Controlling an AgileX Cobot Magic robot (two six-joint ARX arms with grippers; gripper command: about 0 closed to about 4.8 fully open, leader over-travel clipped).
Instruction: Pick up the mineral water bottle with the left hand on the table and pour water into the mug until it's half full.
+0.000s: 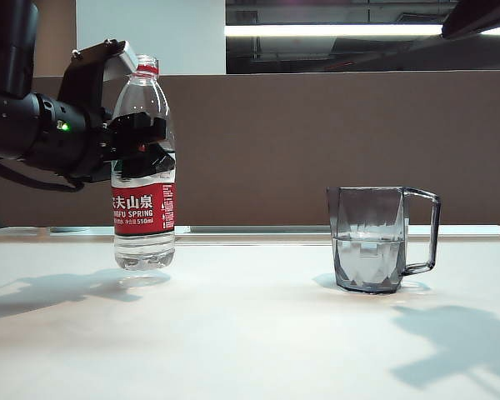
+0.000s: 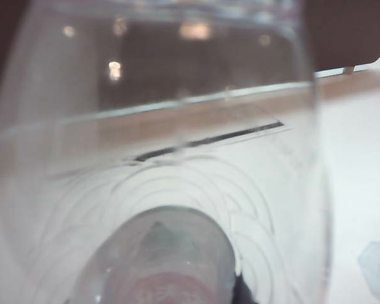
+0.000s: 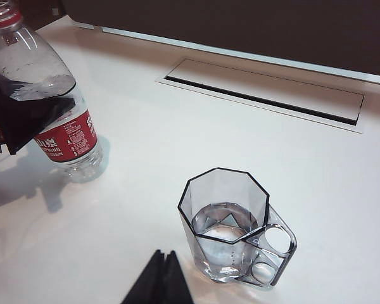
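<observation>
The mineral water bottle (image 1: 143, 167) stands upright at the left, with its base just off the table (image 1: 233, 333). It has a red label and a red neck ring, and water fills its lower part. My left gripper (image 1: 142, 150) comes in from the left and is shut on the bottle's middle, above the label. In the left wrist view the clear bottle (image 2: 164, 190) fills the picture. The smoky-grey mug (image 1: 375, 242) stands to the right, holding water to about half its height. In the right wrist view my right gripper (image 3: 163, 272) is shut, empty, held well above and off from the mug (image 3: 231, 221), with the bottle (image 3: 57, 120) farther off.
A long recessed slot (image 3: 259, 95) lies in the tabletop behind the mug. A brown partition wall (image 1: 317, 142) runs along the table's far edge. Bare white tabletop lies between bottle and mug.
</observation>
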